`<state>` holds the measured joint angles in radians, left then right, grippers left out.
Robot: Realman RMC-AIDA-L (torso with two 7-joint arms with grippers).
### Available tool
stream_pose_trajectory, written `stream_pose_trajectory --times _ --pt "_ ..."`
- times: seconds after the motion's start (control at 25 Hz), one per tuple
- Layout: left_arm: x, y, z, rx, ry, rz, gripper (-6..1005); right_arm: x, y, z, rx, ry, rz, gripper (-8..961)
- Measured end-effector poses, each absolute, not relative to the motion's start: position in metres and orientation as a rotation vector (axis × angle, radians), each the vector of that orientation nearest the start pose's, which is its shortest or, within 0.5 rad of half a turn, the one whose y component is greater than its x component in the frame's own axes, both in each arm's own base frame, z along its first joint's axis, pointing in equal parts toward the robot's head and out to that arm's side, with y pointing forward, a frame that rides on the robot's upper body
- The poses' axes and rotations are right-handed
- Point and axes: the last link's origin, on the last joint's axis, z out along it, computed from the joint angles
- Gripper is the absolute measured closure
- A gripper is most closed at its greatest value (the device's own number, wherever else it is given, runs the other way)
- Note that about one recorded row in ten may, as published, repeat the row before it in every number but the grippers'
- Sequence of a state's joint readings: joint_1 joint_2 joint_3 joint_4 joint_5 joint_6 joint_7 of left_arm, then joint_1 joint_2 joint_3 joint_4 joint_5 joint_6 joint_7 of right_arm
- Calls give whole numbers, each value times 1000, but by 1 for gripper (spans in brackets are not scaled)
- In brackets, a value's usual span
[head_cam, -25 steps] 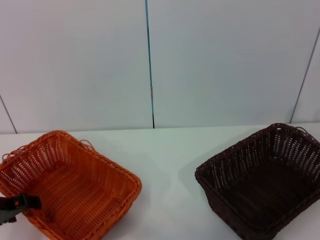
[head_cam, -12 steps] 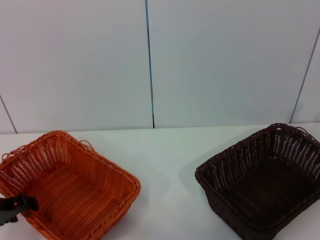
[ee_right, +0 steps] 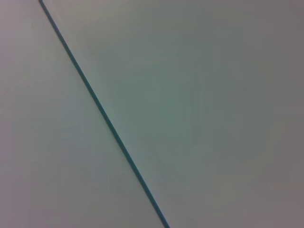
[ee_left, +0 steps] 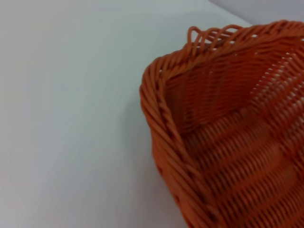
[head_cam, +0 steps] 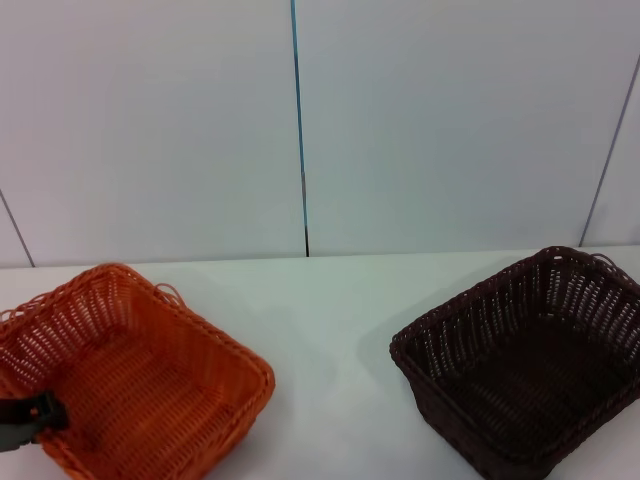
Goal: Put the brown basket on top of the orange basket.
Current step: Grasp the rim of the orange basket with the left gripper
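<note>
Where the counter (head_cam: 330, 300) meets our left edge, we see the left gripper (head_cam: 30, 420) at the near rim of the orange basket (head_cam: 130, 370); whether its fingers are open or closed, we cannot tell. Bare white counter separates that basket from the brown basket (head_cam: 530, 360), which sits far right, its rim reaching the frame edge. Our right gripper is out of sight.

We see a white table (head_cam: 330, 300) carrying the orange basket (head_cam: 130, 375) and the brown basket (head_cam: 525, 360), well apart.
</note>
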<state>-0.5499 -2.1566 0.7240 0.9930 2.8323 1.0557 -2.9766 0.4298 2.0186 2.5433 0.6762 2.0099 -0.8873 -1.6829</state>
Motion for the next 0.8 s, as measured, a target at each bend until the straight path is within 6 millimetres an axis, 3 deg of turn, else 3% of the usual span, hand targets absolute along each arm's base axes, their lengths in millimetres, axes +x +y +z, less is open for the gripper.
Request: stream_pose_trajectory --times 0.44,0.8 --pt "-341 368 44 -1463 -1865 -118 799 342 389 156 -989 -1426 -1335 159" --pt "-342 366 48 -1440 -1885 -142 826 342 389 155 -992 -1424 -1335 159"
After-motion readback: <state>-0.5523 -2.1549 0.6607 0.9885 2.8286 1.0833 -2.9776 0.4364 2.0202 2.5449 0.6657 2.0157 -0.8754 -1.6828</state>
